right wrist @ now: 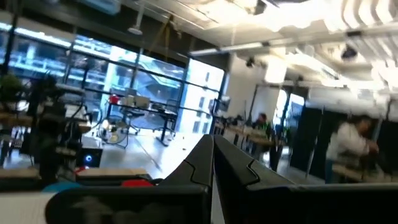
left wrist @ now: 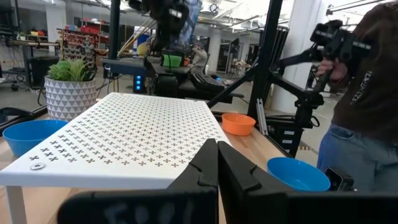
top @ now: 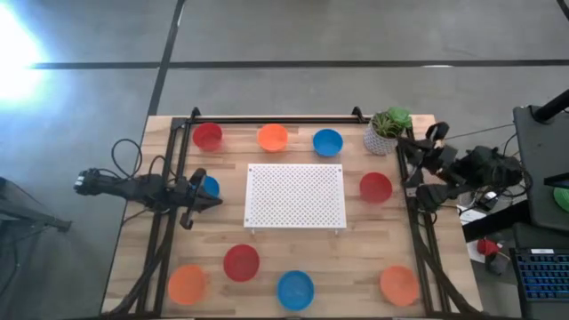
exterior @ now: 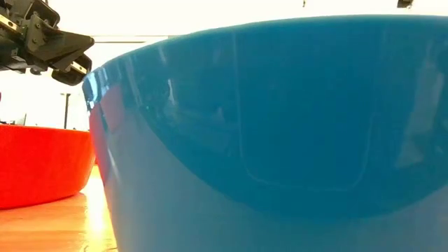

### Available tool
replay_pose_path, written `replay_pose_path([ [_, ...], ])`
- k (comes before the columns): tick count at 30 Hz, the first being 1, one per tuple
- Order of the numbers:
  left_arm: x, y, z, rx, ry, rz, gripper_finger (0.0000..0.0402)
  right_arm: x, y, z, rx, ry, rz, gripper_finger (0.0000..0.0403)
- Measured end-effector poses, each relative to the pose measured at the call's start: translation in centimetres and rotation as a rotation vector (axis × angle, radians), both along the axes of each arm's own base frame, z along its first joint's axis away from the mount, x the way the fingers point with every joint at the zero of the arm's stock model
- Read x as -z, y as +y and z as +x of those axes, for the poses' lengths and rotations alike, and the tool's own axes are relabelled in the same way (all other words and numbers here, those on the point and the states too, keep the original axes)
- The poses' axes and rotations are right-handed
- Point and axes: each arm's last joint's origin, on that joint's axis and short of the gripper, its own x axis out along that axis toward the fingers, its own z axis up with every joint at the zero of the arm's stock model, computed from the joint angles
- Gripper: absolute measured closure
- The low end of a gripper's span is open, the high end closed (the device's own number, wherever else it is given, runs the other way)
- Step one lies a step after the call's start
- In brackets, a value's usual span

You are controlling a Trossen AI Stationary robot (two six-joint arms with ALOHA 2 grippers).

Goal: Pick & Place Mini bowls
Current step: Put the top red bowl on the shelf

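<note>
Overhead, the pale wooden worktop [top: 356, 258] sits on a grey concrete floor [top: 311, 36], with a white perforated board [top: 295, 196] on short legs at its middle serving as the landmark. Nine mini bowls ring that board: beyond its far edge stand a red bowl [top: 207, 136], an orange bowl [top: 273, 137] and a blue bowl [top: 327, 141]; at the board's right lies a second red bowl [top: 375, 187]; at its left a blue one [top: 209, 187] is partly hidden under the left hand [top: 203, 191]. Near the front edge, well apart from the board, sit an orange one [top: 187, 283], a red one [top: 241, 262], a blue one [top: 295, 290] and another orange [top: 398, 284]. A potted plant [top: 388, 129] stands off the board's far right corner. The left hand [left wrist: 216, 163] hovers clenched, grasping nothing, just beside the board; the right hand [right wrist: 212, 163], also clenched and empty, is held off the board's right, by the potted plant. Behind the board the room is a workshop with black frames, and a person in jeans [left wrist: 364, 106] stands there.
</note>
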Motion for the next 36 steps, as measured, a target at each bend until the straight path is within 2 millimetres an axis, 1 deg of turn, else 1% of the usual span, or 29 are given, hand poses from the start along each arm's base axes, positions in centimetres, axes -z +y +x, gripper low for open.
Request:
replay_pose_path([
  [3, 0.0, 0.0, 0.0, 0.000, 0.000, 0.000, 0.0402, -2.0, 0.1, 0.4, 0.006, 0.015, 0.065, 0.0394],
  [7, 0.0, 0.0, 0.0, 0.000, 0.000, 0.000, 0.0402, -4.4, 0.3, 1.4, 0.018, 0.087, 0.080, 0.0394],
  [14, 0.0, 0.0, 0.0, 0.000, 0.000, 0.000, 0.0402, -7.1, 0.9, 3.7, 0.019, 0.233, 0.067, 0.0394],
  [16, 0.0, 0.0, 0.0, 0.000, 0.000, 0.000, 0.0402, -8.0, 1.1, 4.2, 0.017, 0.243, 0.075, 0.0394],
  [19, 0.0, 0.0, 0.0, 0.000, 0.000, 0.000, 0.0402, -9.7, 1.2, 4.6, 0.005, 0.218, 0.137, 0.0394],
  [24, -0.2, 0.1, 0.0, -0.022, -0.031, 0.053, 0.0402, -12.0, 1.2, 4.5, -0.014, 0.223, 0.251, 0.0394],
  [26, -0.7, 0.2, -0.1, -0.058, -0.078, 0.076, 0.0402, -12.5, 1.2, 4.5, -0.014, 0.252, 0.278, 0.0394],
  [28, -1.2, 0.3, -0.2, -0.113, -0.081, 0.108, 0.0402, -12.7, 1.2, 4.4, -0.009, 0.293, 0.294, 0.0394],
  [33, -4.1, 0.9, -1.0, -0.269, -0.138, 0.133, 0.0402, -12.2, 1.3, 5.0, 0.011, 0.380, 0.325, 0.0394],
  [36, -5.5, 1.3, -1.6, -0.370, -0.101, 0.099, 0.0402, -11.9, 1.4, 5.4, 0.015, 0.402, 0.320, 0.0394],
])
